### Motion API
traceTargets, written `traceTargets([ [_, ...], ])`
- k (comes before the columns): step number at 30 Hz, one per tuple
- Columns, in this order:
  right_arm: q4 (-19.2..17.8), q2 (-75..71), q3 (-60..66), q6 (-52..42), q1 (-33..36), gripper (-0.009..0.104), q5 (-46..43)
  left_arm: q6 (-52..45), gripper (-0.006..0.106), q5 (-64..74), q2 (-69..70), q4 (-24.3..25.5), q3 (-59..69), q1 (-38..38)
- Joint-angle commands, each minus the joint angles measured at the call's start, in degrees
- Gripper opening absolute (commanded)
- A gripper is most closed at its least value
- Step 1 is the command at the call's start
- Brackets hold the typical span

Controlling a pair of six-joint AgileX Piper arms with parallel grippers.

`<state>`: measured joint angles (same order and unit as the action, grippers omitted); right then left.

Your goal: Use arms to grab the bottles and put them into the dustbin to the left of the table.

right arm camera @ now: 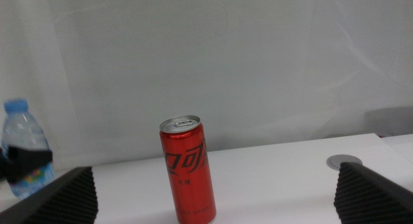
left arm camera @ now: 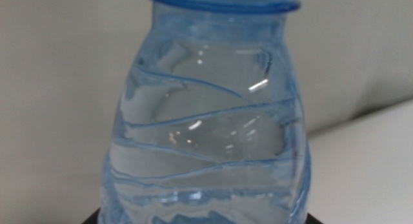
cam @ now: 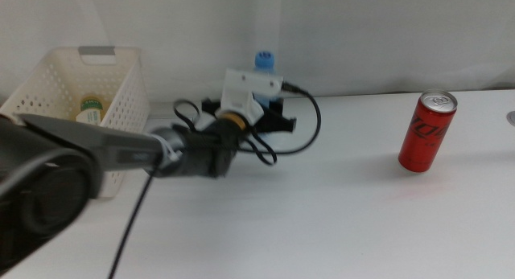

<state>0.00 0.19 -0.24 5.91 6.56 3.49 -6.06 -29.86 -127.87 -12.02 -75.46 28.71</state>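
Blue-capped clear water bottle point(cam: 264, 62) sits upper centre of my middle view, and I have the left gripper point(cam: 256, 110) at it from the near side. My left wrist camera is filled with the bottle's ribbed body; only dark corners of the fingers show low in that frame, but they are clenched on it. I judge this the grasp step, around the middle of the body for a steady lift. The white perforated dustbin point(cam: 121, 94) waits at upper left, already holding the yellow-liquid bottle point(cam: 90, 108). The red soda can point(cam: 427, 131) stands upright at right on the tabletop point(cam: 338, 215). My right gripper point(right arm camera: 213, 197) waits facing the can, fingers spread wide, holding nothing.
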Motion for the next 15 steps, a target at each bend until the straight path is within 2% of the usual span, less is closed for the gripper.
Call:
traceTargets([
  [1,-0.4,-1.8,2.2,-0.3,-0.3,0.103,-0.9,-2.5,-0.003,-1.1,5.6,-0.6,-0.3,-0.7],
  [15,-0.4,-1.8,2.2,-0.3,-0.3,0.103,-0.9,-10.5,-0.003,19.3,28.2,-0.8,-0.3,-8.9],
])
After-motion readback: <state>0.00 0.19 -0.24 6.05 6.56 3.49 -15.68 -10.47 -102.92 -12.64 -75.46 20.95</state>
